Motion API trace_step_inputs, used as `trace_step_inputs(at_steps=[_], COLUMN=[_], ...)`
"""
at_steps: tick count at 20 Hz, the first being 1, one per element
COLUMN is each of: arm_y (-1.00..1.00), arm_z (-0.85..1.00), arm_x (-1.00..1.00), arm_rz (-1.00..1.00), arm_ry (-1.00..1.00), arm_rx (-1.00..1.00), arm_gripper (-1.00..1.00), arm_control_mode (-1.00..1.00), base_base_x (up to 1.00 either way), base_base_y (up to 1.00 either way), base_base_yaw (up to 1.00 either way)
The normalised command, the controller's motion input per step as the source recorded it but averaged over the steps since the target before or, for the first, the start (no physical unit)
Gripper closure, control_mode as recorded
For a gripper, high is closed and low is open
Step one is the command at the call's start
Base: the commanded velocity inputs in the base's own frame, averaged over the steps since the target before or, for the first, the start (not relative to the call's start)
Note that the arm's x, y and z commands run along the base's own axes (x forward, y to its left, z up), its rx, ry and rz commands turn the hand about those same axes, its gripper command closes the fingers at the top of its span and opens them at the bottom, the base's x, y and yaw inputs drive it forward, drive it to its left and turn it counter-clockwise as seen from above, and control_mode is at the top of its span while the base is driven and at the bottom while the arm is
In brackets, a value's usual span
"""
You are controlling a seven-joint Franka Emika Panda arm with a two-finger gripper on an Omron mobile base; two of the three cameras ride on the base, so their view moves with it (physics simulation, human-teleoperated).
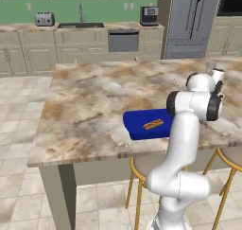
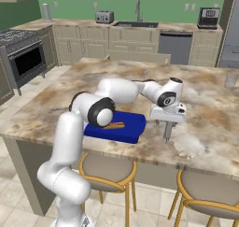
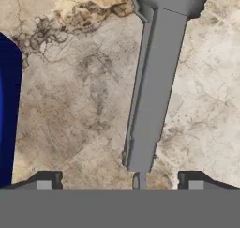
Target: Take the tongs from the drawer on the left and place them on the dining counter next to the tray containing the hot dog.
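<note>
The two dark fingers (image 3: 47,180) stand wide apart at the bottom of the hand view, one at lower left and one at lower right, and neither tip touches anything. Between them, a little right of the middle, begins the tongs (image 3: 154,81): a long, flat, dark grey metal bar that starts as a thin stub near the bottom edge and runs up to the top of the frame, where it broadens into a wider end. Marbled stone shows on either side of it between the tips; whether it lies flat on the stone or hangs just above it cannot be told. Beneath it spreads the brown, beige and white marbled table (image 3: 70,105), and at the left edge of the hand view a strip of the bright blue tray (image 3: 8,105) shows, apart from the tongs with bare stone between. In the right base view the hand points straight down at the table just to the right of the tray, near the front edge. The hot dog (image 2: 113,125) lies in the tray, partly behind the white arm (image 2: 116,90). Two round stools (image 2: 107,167) with orange-tan legs stand under the table's front edge. Farther back, along the green wall at the top of the frame, are beige cabinets, a toaster (image 2: 104,17) and a sink, with a stove (image 2: 23,53) at upper left.
</note>
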Motion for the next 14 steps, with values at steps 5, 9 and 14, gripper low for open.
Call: trace_step_inputs(at_steps=[5,9,14], arm_y=[0.18,0.18,0.40], arm_z=[0.88,0.78,0.45], arm_x=[-0.35,-0.70,-0.98], arm_rz=[0.00,0.00,0.02], arm_ry=[-0.09,-0.13,-0.02], arm_rx=[-0.05,-0.07,-0.08], arm_gripper=[-1.00,-1.00,-1.00], arm_control_mode=[-1.00,-1.00,-1.00], base_base_x=[0.00,0.00,0.00], base_base_y=[0.00,0.00,0.00], base_base_yaw=[0.00,0.00,0.00])
